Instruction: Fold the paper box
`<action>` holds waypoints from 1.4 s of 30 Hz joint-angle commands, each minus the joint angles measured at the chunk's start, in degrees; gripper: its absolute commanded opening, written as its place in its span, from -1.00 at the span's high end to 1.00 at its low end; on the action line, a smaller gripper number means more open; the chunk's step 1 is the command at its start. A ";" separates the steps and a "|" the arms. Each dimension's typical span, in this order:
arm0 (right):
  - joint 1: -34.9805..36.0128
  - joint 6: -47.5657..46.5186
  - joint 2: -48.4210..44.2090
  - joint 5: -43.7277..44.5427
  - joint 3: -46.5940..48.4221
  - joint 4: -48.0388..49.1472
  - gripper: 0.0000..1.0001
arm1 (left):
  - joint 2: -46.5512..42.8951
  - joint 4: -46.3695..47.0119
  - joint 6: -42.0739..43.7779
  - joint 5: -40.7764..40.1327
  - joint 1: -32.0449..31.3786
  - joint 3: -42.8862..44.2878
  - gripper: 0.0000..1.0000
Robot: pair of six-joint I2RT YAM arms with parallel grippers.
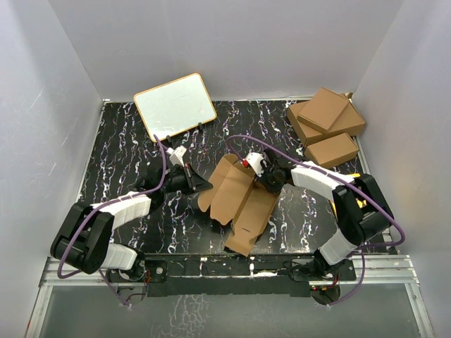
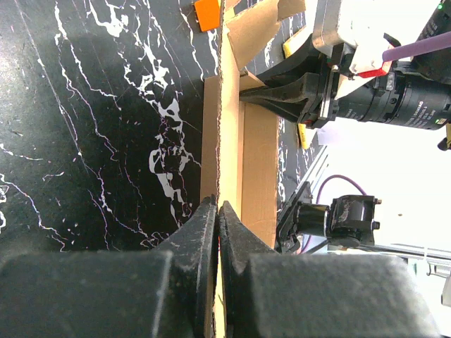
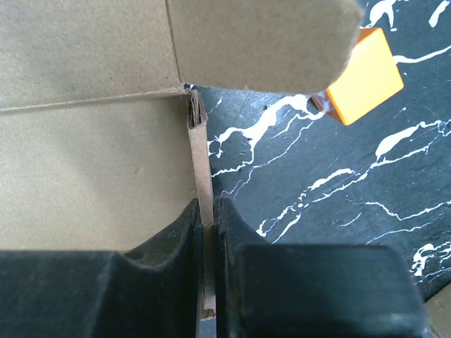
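Right now the paper box (image 1: 238, 203) lies partly open a little toward 5 o'clock from the middle of the marbled table (image 1: 127, 162). Its panels are half raised and its tabbed flaps splay toward 6 and 11 o'clock.

Your left gripper (image 2: 217, 208) is clamped tight on the thin edge of the wall at the box's 9 o'clock side, with the cardboard sandwiched between the closed fingers. Your right gripper (image 3: 206, 210) is pinched just as narrowly on an upright strip at the box's 1 o'clock side, right below a crumpled corner where two creases meet.

That corner is your weak spot. If the arms pull apart or twist against each other, the board will probably tear or buckle there instead of bending along the scored line. Both holds are on single sheet edges, so a sideways tug could also let the wall slide out of the fingers and the panels flop flat.

Mind the orange block (image 3: 361, 76) on the table just beside the flap, since a swinging flap could catch on it.

Further out, the whiteboard (image 1: 175, 105) at 11 o'clock and the larger cartons (image 1: 325, 125) at 1 o'clock sit well apart from the work.
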 commanded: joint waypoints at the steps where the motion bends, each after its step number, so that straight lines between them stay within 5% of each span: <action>1: -0.26 1.38 -2.85 5.37 -2.26 7.56 0.84 | -2.37 -0.54 0.86 0.59 0.06 1.90 1.00; 9: -0.25 0.60 -2.59 6.05 -2.63 7.66 0.82 | -2.73 -1.09 1.29 0.59 0.05 2.42 1.00; 15: -0.19 -0.45 -1.11 -0.50 -2.06 4.92 0.51 | -2.48 -1.36 1.30 0.67 0.06 2.77 1.00; 30: -0.77 -0.46 -5.20 -3.43 -0.97 5.20 0.19 | -2.75 -5.22 3.35 0.24 0.06 4.23 1.00; 35: -0.85 -0.36 -4.46 -3.01 -0.92 6.60 0.22 | -2.80 -6.20 3.67 0.13 0.06 4.87 1.00; 42: -0.88 -0.47 -1.91 -2.71 -1.33 6.78 0.73 | -2.62 -5.80 3.84 0.61 0.06 5.26 1.00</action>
